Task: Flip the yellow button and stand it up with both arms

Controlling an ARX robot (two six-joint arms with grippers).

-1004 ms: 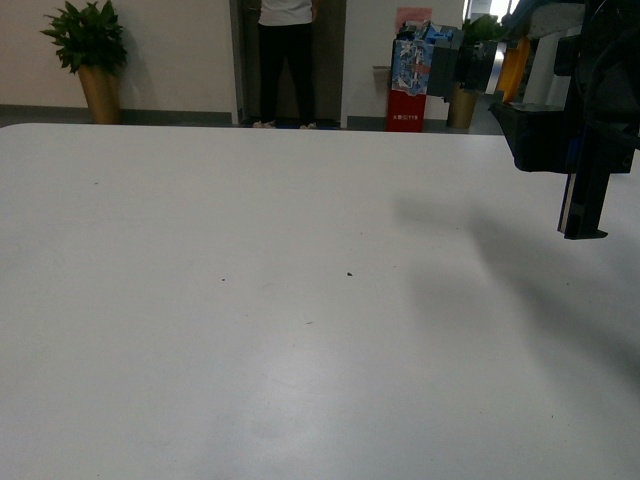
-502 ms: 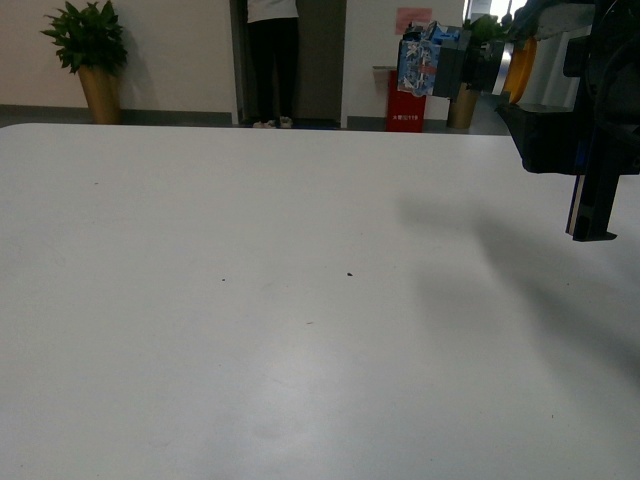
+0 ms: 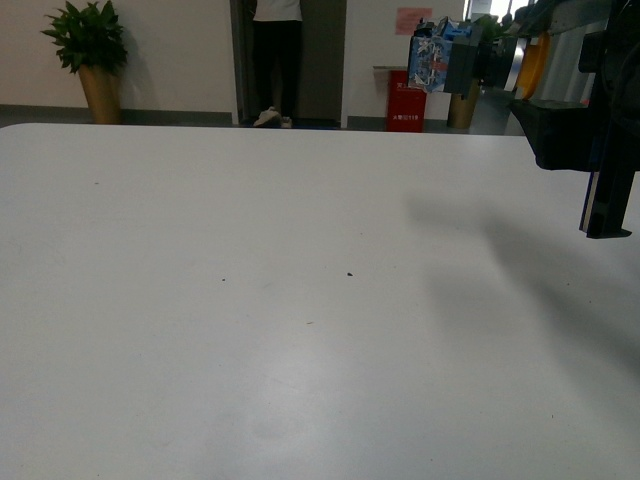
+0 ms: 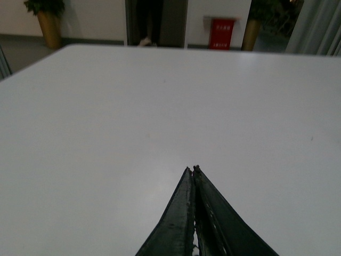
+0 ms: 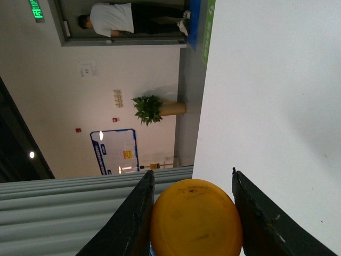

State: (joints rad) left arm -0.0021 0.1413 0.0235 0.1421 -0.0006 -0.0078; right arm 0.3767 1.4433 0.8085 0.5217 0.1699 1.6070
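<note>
The yellow button (image 5: 196,220) shows best in the right wrist view: its round yellow-orange cap faces the camera and sits between my right gripper's (image 5: 192,178) two black fingers, which are shut on it. Its blue body shows in the front view. In the front view the right gripper (image 3: 605,205) hangs at the far right, above the white table (image 3: 250,300), with its fingers pointing sideways, to the left; the button shows there too. My left gripper (image 4: 192,169) is shut and empty, its fingertips together over bare table. The left arm is out of the front view.
The table's far edge (image 3: 200,126) runs across the back. Beyond it stand a potted plant (image 3: 90,55), a red bin (image 3: 406,105) and a person (image 3: 275,50) in a doorway. A small dark speck (image 3: 349,274) lies mid-table.
My right gripper has drifted to the right in the front view, towards the frame's edge. The person at the back has shifted their feet.
</note>
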